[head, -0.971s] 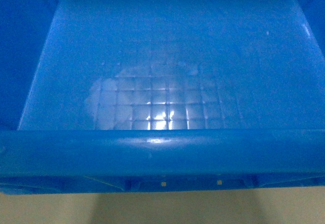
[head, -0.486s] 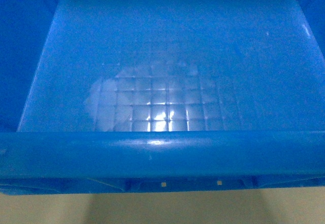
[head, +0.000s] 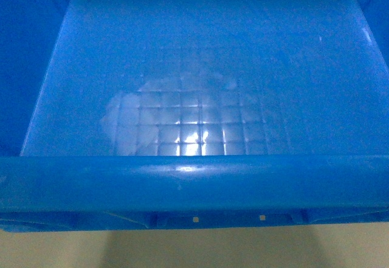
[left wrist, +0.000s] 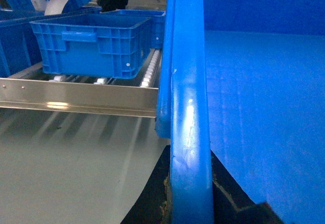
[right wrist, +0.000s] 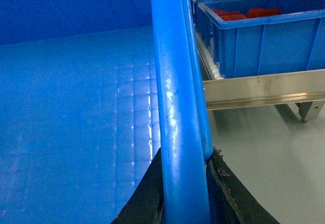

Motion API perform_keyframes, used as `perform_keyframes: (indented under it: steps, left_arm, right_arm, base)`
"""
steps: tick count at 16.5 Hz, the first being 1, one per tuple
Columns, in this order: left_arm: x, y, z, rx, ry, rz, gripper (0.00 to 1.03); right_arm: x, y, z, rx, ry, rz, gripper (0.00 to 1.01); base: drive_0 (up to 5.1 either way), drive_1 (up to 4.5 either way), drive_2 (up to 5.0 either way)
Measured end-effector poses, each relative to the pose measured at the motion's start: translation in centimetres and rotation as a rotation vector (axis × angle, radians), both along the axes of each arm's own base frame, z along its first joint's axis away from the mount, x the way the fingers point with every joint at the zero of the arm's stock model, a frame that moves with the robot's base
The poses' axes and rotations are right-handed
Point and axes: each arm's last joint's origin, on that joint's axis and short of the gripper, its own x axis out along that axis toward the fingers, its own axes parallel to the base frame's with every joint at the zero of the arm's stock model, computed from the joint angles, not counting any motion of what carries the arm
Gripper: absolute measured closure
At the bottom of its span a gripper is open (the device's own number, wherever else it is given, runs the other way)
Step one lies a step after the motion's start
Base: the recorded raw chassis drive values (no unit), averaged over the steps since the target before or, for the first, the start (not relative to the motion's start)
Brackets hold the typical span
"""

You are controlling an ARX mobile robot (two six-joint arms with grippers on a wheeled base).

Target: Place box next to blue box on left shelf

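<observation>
The box fills the head view, its grid floor empty and its near rim across the bottom. My left gripper is shut on the box's left rim, black fingers on either side. My right gripper is shut on the right rim in the same way. In the left wrist view the left shelf shows its metal front rail and white rollers. A blue box stands on them just left of my box. My box's far end reaches past the rail; whether it rests on the rollers is hidden.
To the right, another blue crate holding red items sits on rollers behind a metal rail. More blue crates stand at the far left. Grey floor lies below the rack on both sides.
The box shifts by only a few pixels in the head view; nothing else differs.
</observation>
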Motion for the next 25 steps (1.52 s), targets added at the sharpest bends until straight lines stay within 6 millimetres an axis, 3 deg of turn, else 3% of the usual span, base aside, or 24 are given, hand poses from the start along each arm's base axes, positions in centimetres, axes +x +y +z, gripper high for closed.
perform_keyframes:
  steps: [2,25]
  left_arm:
    - [0.0,0.0,-0.03,0.002,0.002,0.001,0.93]
    - [0.02,-0.01,-0.05,0.005,0.005,0.001,0.93]
  right_arm:
    - [0.0,0.0,-0.02,0.0,0.002,0.0,0.86]
    - [0.01,0.0,-0.04,0.0,0.003,0.001,0.86]
  base:
    - [0.0,0.0,0.0]
    - [0.1,4.2,-4.0]
